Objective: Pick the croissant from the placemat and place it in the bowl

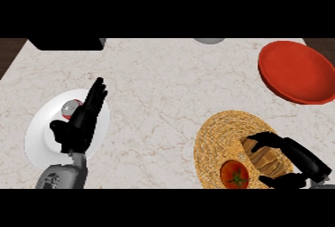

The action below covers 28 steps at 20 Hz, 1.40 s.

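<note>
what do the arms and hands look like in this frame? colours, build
Both hands are matte black with slender, segmented fingers and a thumb. The left hand joins a grey forearm with a rounded, metallic-looking casing and a darker recess on its side. The right hand is the same black; only a sliver of its grey forearm shows at the view's lower right edge. No cables, markings or sleeves visible.

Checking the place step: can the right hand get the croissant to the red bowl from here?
Probably yes. The right hand is curled round the croissant on the placemat; bare counter lies between it and the red bowl, nothing in the way.
</note>
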### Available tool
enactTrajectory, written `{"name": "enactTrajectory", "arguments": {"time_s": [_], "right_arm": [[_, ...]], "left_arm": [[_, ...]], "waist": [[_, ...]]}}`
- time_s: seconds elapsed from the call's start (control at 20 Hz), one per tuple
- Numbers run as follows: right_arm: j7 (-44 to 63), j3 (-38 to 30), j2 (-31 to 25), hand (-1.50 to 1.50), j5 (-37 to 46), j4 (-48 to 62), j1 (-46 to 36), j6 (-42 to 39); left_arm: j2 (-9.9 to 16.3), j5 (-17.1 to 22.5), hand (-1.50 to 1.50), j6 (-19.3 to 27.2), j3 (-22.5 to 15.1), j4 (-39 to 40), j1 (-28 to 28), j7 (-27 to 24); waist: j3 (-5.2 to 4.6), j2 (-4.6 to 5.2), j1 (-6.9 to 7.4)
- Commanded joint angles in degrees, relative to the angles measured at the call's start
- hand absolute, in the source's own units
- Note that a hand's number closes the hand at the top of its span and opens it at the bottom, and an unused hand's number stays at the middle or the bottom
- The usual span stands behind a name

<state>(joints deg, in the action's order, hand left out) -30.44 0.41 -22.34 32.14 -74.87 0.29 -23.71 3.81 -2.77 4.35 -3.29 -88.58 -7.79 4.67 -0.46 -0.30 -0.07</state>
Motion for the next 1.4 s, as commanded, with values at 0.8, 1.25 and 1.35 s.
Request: {"name": "enactTrajectory", "arguments": {"time_s": [0.8, 1.25, 1.35], "right_arm": [[-26.0, 0.2, -16.9, 1.50, -19.8, -6.7, 3.9, -16.2], [-18.1, -12.7, -27.2, 1.50, -41.8, -23.4, 7.3, -13.0], [-17.7, -17.7, -29.7, 1.50, -45.7, -25.5, 12.4, -13.2]], "left_arm": [[-0.2, 0.6, 0.00, -0.6, 1.1, -0.4, 0.6, 0.5], [-2.3, -2.0, 0.00, 1.8, -0.8, 0.2, 1.0, -0.3], [0.0, -0.1, 0.00, 0.3, 2.0, 0.6, -0.7, 0.3]], "waist": [[0.49, 0.12, -0.45], [0.33, -0.08, -1.67], [0.38, -0.06, -1.84]]}}
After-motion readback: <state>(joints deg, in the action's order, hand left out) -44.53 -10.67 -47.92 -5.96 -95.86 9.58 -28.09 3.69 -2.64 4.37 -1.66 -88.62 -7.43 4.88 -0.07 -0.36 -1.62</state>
